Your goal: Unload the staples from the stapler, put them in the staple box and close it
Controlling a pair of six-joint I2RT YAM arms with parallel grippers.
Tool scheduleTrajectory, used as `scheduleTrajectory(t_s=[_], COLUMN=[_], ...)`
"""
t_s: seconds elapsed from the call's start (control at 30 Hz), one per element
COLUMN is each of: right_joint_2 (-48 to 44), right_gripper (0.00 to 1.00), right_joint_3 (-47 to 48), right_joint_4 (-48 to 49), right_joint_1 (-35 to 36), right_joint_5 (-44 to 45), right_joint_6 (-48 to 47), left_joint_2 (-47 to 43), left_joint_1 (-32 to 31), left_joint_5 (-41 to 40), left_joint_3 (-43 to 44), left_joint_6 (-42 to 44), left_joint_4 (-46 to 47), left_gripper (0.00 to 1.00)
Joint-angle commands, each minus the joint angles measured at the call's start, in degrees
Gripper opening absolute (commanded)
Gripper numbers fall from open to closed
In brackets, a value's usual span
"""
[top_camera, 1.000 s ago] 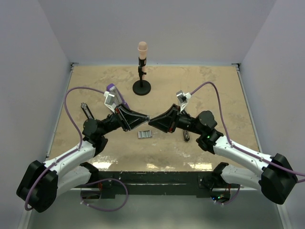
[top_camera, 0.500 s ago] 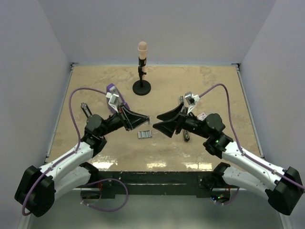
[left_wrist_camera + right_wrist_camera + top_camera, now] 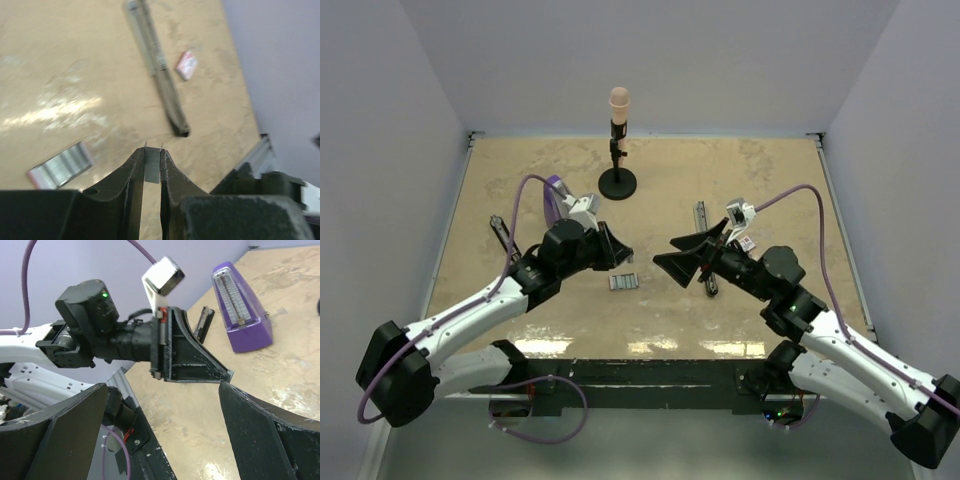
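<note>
Slim black and grey-metal bar stapler: one
Flat silver-grey ridged staple strips: two, a longer strip on the table and a shorter piece lifted above it
Small pink-and-white card: one
Purple plastic metronome: one
Black stand with peach top: one
Short black bar near the table's left edge: one

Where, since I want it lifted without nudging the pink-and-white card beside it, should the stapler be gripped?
Probably the stapler near its middle, from straight above, jaws across its narrow width. It lies flat on the table as a long slim bar, so only its thin sides offer purchase. The pink-and-white card sits apart beside the grey half, so grip slightly toward the dark end.
</note>
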Motion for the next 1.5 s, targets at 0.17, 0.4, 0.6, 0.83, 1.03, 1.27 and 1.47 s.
scheduleTrajectory(t_s=[0.17,0.4,0.6,0.83,1.03,1.27,1.47], right_joint_2=[-5.7,-7.4,-8.2,-9.2,-9.3,-9.7,-9.9], right_gripper=[0.99,0.99,0.99,0.99,0.99,0.99,0.99], right_joint_3=[0.1,0.3,0.5,0.2,0.6,0.6,0.7], right_joint_4=[-5.8,-8.1,-10.0,-10.8,-11.5,-11.8,-12.3], right_joint_1=[0.1,0.0,0.1,0.0,0.0,0.1,0.0], right_joint_5=[5.7,7.0,8.2,9.4,9.8,10.0,10.5], right_joint_6=[-3.0,-4.1,-4.8,-5.3,-5.8,-6.1,-6.6], left_joint_2=[9.2,17.1,22.9,25.5,26.7,28.1,27.8], left_joint_1=[-2.6,-3.3,-3.8,-4.1,-4.3,-4.4,-4.4], left_joint_5=[-16.8,-17.7,-17.0,-16.8,-16.8,-17.0,-17.8], left_joint_3=[7.3,9.2,11.8,12.8,12.6,13.2,13.6], left_joint_6=[-4.7,-8.4,-10.0,-11.9,-12.8,-12.8,-12.8], left_joint_4=[-19.2,-20.5,-20.9,-21.0,-20.9,-20.9,-21.5], left_gripper=[0.18,0.19,0.2,0.23,0.25,0.26,0.26])
